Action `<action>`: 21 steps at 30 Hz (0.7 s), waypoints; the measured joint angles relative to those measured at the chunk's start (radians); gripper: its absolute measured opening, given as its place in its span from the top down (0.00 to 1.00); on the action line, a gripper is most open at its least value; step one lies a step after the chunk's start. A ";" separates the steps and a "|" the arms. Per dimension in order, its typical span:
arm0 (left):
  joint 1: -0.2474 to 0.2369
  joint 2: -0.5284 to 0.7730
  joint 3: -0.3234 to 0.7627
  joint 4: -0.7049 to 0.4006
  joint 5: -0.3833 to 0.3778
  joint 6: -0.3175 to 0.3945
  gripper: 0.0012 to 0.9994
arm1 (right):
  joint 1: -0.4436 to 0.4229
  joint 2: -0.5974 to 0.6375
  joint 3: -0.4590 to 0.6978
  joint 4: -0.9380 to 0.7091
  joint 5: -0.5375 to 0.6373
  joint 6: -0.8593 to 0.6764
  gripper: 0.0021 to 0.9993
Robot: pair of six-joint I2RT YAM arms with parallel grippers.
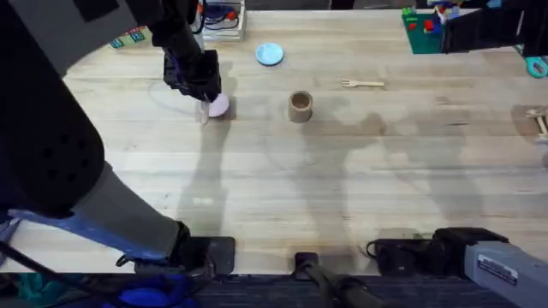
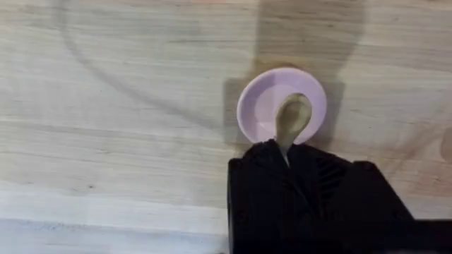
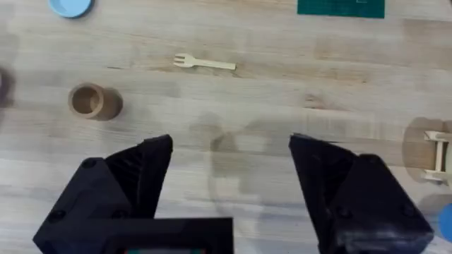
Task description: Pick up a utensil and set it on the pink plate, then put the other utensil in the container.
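Left gripper (image 2: 286, 152) clenched on spoon (image 2: 292, 116) over pink plate (image 2: 254, 106), not released; right gripper (image 3: 229, 173) spread, empty; fork (image 1: 363, 83) lay right of container (image 1: 300, 106), untouched.

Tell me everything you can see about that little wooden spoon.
The wooden spoon is small, pale and looks like thin flat wood. Its rounded bowl end lies over the middle of the pink plate, while its handle runs back between the black fingers of the left gripper, which are closed on it. Whether the bowl rests on the plate cannot be told.
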 joint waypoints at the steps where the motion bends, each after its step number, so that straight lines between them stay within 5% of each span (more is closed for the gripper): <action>1: 0.000 0.004 0.000 0.002 0.003 0.001 0.96 | 0.000 0.000 0.000 0.000 0.000 0.000 0.00; 21: 0.000 0.066 0.000 0.071 0.021 0.004 0.96 | 0.000 0.000 0.000 0.000 0.000 0.000 0.00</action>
